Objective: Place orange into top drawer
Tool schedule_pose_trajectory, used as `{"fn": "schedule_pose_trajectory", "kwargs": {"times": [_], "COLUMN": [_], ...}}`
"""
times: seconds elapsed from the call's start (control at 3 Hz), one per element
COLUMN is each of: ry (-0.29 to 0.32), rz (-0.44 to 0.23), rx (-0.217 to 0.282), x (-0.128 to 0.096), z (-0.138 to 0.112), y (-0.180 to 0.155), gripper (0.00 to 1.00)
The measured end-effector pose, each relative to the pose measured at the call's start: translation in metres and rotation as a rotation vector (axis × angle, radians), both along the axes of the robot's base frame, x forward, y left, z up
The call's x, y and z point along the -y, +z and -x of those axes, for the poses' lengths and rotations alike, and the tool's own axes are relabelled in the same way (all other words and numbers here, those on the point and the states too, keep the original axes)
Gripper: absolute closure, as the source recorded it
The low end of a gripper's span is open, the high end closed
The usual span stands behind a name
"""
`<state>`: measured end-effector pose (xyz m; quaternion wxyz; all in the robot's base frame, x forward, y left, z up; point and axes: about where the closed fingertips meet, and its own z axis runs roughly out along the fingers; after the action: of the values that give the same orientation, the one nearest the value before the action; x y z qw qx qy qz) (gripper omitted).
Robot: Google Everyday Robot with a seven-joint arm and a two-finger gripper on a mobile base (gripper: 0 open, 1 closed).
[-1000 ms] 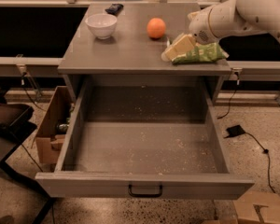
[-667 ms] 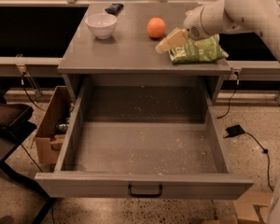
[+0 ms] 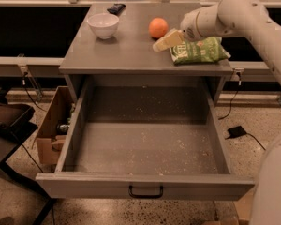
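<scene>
Grey counter (image 3: 131, 50) above the open drawer (image 3: 145, 146): gripper (image 3: 167, 40) at 4 o'clock of the orange (image 3: 158, 27), holding nothing, openness untellable; approach step, next it must straddle the fruit

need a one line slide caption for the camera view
Gripper beside the orange on the cabinet top, open top drawer below; white bowl and green bag nearby.

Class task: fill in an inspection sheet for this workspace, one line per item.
Surface: grey table, scuffed.
Job's things: orange on table; drawer open, only specks inside.
Clutter: bowl, green bag, black item at back edge.
Grippers: gripper low over table, just in front of orange, beside bag.
Cables: adapter and cable on floor, right.
Surroundings: cardboard box left of drawer.
</scene>
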<state>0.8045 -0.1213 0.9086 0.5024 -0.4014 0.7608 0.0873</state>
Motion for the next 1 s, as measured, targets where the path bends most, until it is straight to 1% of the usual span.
{"fn": "schedule_pose_trajectory", "kwargs": {"times": [0.33,0.67,1.0], "ry": [-0.023,-0.073,-0.132], "rz": [-0.055,-0.115,-0.189], "rx": [0.025,0.063,0.080], "x": [-0.011,-0.016,-0.020], "z": [-0.040,-0.079,-0.117], "y": [-0.012,-0.018,-0.029], "gripper": [0.00,0.00,0.00]}}
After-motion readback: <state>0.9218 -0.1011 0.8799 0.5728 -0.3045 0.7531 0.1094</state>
